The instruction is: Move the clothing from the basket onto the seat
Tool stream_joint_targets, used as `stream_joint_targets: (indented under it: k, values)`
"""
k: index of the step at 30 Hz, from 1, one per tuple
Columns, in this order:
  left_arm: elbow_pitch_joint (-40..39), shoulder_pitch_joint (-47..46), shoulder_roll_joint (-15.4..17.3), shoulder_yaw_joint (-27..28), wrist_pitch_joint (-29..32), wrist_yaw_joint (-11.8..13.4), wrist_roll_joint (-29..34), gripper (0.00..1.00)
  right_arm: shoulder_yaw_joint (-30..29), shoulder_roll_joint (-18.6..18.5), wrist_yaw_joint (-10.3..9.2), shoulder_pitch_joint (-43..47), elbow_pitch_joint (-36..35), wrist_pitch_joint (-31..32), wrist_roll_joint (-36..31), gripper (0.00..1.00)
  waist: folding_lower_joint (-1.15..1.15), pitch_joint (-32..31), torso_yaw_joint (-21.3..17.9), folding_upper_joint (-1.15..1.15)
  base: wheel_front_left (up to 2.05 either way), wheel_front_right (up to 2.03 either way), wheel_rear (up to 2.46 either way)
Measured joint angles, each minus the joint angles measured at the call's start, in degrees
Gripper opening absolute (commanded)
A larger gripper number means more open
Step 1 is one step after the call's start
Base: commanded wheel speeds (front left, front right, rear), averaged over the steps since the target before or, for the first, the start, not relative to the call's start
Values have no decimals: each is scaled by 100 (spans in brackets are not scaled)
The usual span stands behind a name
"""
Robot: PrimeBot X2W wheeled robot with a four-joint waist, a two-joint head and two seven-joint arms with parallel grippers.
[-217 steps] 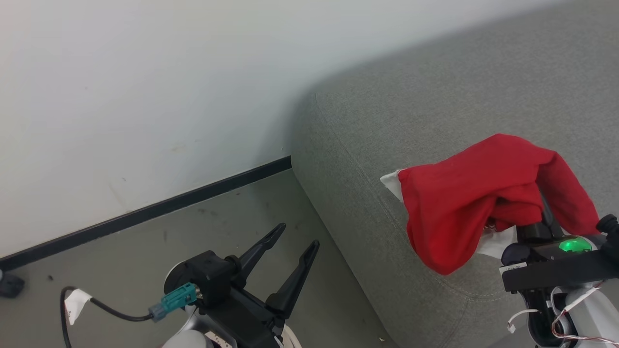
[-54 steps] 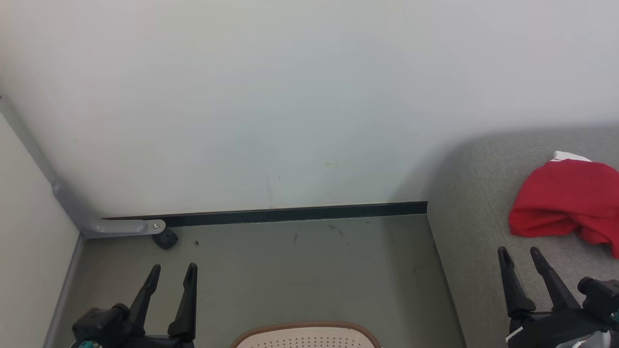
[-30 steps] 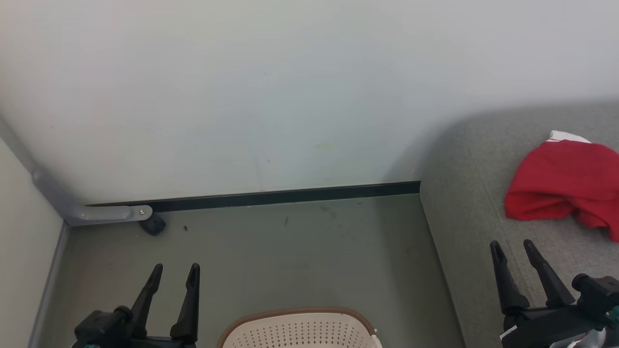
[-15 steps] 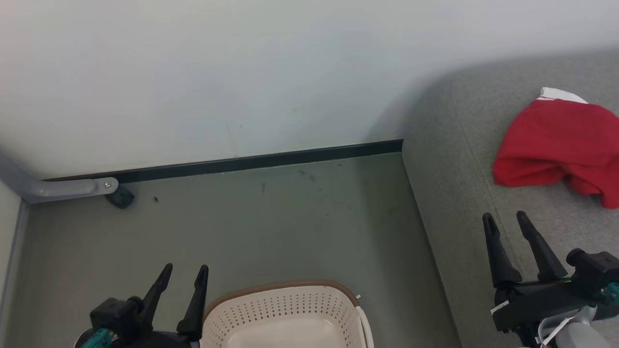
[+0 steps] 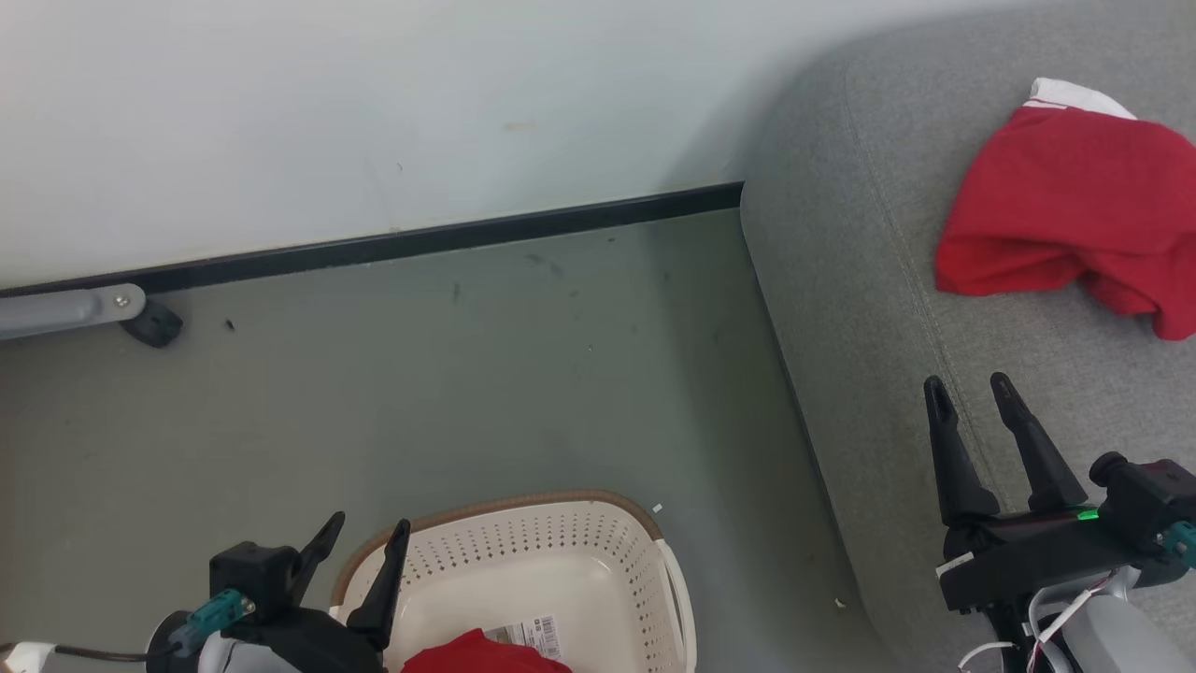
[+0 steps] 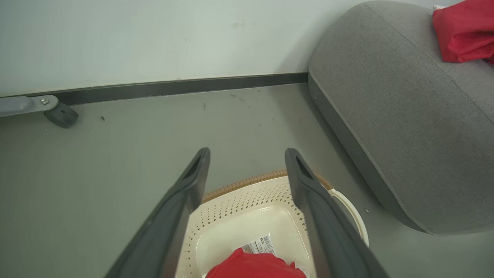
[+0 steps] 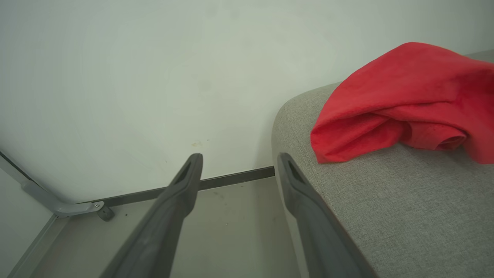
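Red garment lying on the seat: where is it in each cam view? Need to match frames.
Head view: red garment at upper right, lying on the seat.
Left wrist view: garment in the top right corner, cut by the frame.
Right wrist view: garment at right, upper half.
Shared landmark: dark baseboard ending at the seat's rounded corner.

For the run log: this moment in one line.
left gripper open, by basket | right gripper open, over seat edge | red garment on seat | second red garment in basket
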Motion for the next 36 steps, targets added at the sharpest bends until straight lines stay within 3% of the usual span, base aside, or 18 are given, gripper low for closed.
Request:
stream_joint_targets:
  k: [9,24,36]
  values:
    - [805,-356,-20,-221,267,-152,69,100,-35,79,0,-299,-90,-13,-75,100,0,518,-169,0,0,0,0]
    - [1852,-1195,-1,-1037,755,-363,906,100,-47,132,38,-715,-242,-30,-344,100,-1,1424,-415,0,0,0,0]
    - [2538,-1544,-19,-1446,954,-457,1205,100,-100,186,53,-883,-287,-30,-427,100,-1,2042,-625,0,0,0,0]
